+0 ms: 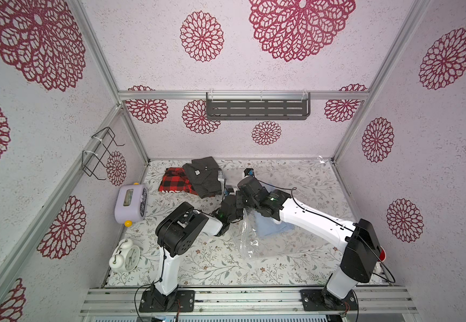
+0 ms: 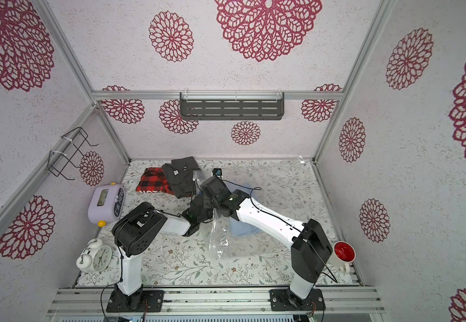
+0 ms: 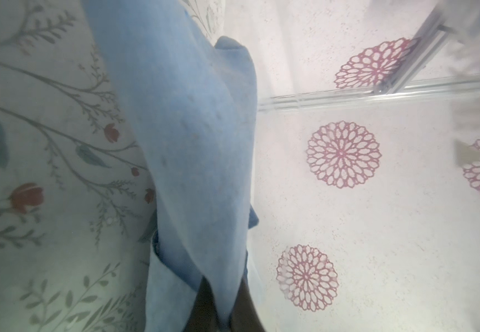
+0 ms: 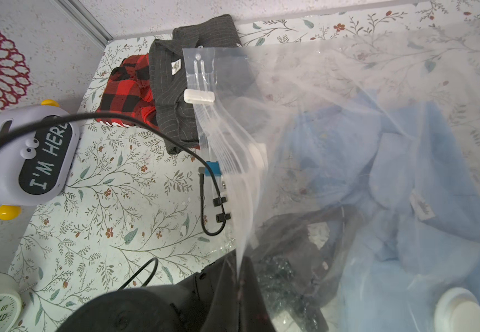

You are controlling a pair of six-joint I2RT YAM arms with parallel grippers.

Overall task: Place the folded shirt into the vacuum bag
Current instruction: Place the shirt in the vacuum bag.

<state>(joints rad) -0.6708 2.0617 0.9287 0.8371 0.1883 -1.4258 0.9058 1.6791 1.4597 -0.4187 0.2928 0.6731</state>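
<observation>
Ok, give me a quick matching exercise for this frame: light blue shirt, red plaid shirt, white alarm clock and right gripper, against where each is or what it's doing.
Things:
1. light blue shirt
2. red plaid shirt
3. white alarm clock
4. right gripper

Places or states:
a. partly under the grey striped shirt
b. shut on the edge of the vacuum bag
c. seen behind the bag's clear plastic
d. standing apart from all the clothes

Pairs: 1-c, 2-a, 3-d, 4-b
</observation>
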